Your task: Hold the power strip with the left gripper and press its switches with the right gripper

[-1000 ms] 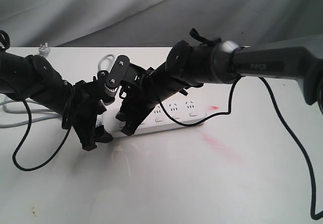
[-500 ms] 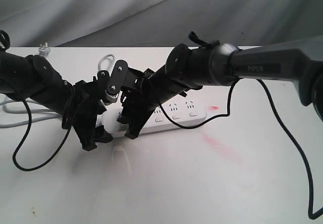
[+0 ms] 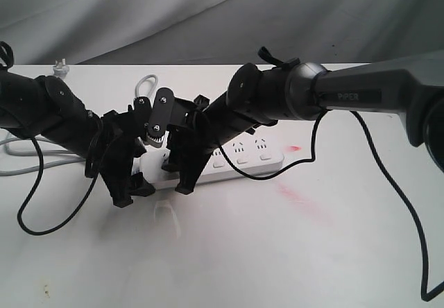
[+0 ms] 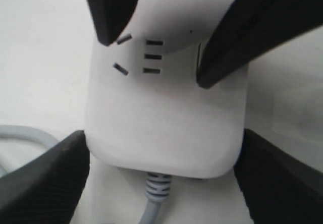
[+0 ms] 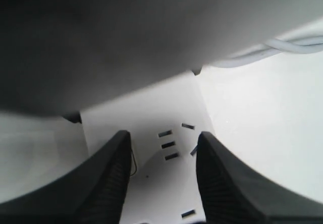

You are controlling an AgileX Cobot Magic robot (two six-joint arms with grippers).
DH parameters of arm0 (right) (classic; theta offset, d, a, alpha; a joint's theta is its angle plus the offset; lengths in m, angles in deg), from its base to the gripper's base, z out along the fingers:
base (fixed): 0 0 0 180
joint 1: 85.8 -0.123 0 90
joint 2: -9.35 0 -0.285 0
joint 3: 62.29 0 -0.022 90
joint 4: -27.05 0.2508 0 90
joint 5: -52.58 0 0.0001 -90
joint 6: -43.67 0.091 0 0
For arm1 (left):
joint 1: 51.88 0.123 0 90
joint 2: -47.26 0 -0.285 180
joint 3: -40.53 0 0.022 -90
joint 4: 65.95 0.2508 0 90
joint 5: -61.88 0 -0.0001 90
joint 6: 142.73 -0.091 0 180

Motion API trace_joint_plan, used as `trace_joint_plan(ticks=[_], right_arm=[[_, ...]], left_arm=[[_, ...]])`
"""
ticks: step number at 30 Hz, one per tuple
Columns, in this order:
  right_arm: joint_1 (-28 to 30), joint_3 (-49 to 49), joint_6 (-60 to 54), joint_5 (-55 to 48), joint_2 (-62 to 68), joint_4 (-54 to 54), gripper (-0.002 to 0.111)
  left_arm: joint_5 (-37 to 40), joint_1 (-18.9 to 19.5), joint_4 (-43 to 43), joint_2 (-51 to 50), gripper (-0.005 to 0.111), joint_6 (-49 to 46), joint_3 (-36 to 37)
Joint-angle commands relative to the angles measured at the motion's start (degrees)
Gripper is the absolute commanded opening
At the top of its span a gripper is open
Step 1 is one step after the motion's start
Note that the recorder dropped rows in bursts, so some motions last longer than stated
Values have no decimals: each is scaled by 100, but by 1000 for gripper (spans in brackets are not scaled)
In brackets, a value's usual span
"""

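Note:
The white power strip (image 3: 251, 164) lies across the table's middle, and three of its switches (image 3: 241, 159) show on the uncovered part. My left gripper (image 3: 132, 191) is shut on the strip's cord end; in the left wrist view its fingers (image 4: 45, 181) press both long sides of the power strip (image 4: 166, 123) by the grey cord (image 4: 156, 199). My right gripper (image 3: 177, 176) stands open just above the first socket (image 5: 168, 145), nothing between its fingers. One of its fingertips (image 4: 209, 70) sits at the switch beside that socket. I cannot tell whether it touches.
The grey cord loops (image 3: 144, 82) behind the arms to a plug (image 3: 61, 66) at the back left. Red smears (image 3: 298, 198) mark the table right of the strip. Loose black cables (image 3: 409, 211) hang from the left arm (image 3: 35, 218) and the right arm. Grey cloth hangs behind.
My right gripper has hardly moved over the strip's left end. The left gripper and the strip have stayed put.

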Motion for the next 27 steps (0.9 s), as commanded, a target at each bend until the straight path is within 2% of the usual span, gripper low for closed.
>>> trace_joint_plan(ticks=[1,27], right_arm=[[-7,-28,-179,15,26,-63,40],[-7,-28,-565,-261,393,-263,40]], left_arm=[[-134,12,97,-6,65,-27,-13],[-134,12,97,-6,65,-27,-13]])
